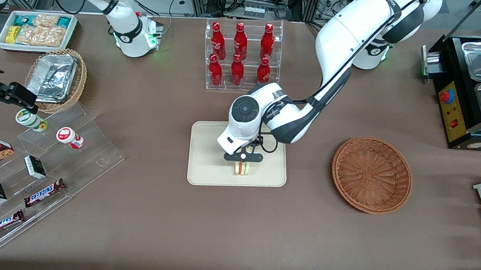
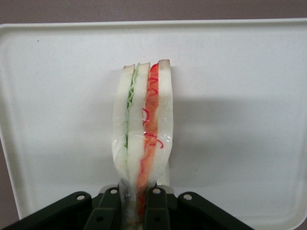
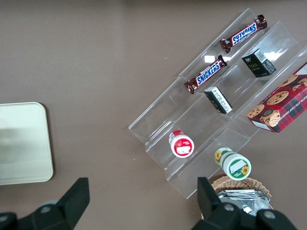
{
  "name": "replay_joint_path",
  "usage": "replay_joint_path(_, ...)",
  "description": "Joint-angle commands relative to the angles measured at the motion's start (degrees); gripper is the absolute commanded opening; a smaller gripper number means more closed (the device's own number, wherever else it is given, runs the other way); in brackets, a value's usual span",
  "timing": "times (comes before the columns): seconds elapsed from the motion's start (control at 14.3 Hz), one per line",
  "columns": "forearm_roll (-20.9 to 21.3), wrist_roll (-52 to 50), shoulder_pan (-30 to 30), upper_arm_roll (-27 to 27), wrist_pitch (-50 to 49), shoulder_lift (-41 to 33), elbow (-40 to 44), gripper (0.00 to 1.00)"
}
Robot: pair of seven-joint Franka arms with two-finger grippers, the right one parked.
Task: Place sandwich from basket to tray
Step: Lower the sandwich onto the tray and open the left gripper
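Gripper point(image 1: 243, 163) over the tray point(image 1: 203, 166), fingers point(image 2: 156, 203) clamped on the sandwich point(image 1: 242, 168) (edge-on, layers visible). Bare tray surface all round the sandwich. Open tabletop between the tray and the basket point(image 1: 371, 174), nothing in that lane. Bottle rack point(image 1: 241, 55) stands farther from the front camera than the tray, with a gap between them. Acrylic stepped shelf point(image 1: 46, 170) lies toward the parked arm's end, well apart.

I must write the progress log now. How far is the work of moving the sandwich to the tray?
Done: the basket is empty, and the sandwich is already over the tray. In hand: the end effector is shut on the sandwich, holding it edge-up above the tray's surface; whether it touches the tray cannot be told. Left: open the fingers, release it and withdraw.
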Motion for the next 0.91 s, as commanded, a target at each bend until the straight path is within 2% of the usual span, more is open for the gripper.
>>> replay_joint_path(0.0,1.14,-1.83,-1.69,0.8,-0.59,0.83,1.92,0.0)
replay_joint_path(0.63,1.23,-5.61,-1.95,0.72,-0.24,2.76,2.53,0.0)
replay_joint_path(0.7,1.14,-5.26,-1.86,0.8,-0.33,2.94,2.79,0.31)
replay_joint_path(0.77,1.22,-5.08,-1.86,0.8,-0.42,2.94,2.8,0.84)
replay_joint_path(0.84,1.23,-5.08,-1.86,0.8,-0.42,2.85,2.8,1.0)
